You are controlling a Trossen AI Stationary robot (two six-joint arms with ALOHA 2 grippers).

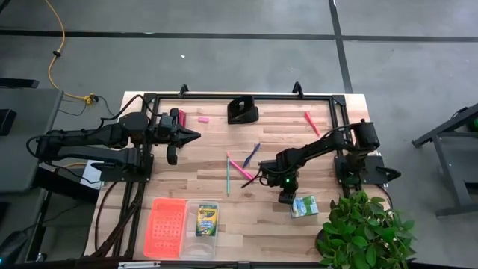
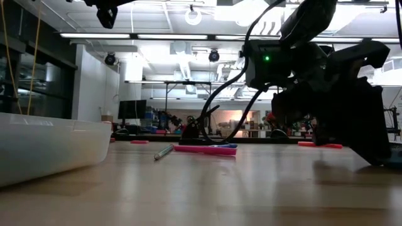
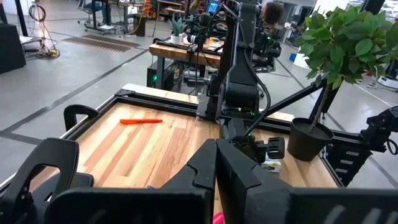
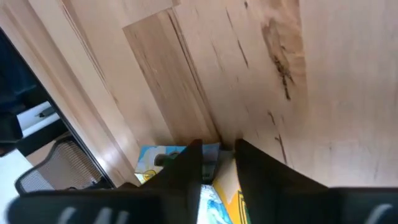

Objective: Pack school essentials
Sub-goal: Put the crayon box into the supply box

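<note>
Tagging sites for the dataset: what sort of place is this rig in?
Likely a robotics lab or workshop: open concrete floor, workbenches crowded with equipment behind the wooden table, and ceiling strip lights.

A wooden worktop (image 2: 207, 188) runs level across the lower half. At nine o'clock the pale wall of a white bin (image 2: 50, 147) stands on it. Near the centre lies a pink pen (image 2: 204, 150) flat, with a blue pen (image 2: 225, 145) at its far end and a grey-green pen (image 2: 164, 152) angled just beside it. At three o'clock the dark right arm (image 2: 326, 94) comes down onto the worktop, a green light on it. A red pen (image 2: 320, 145) lies far back behind it.
</note>
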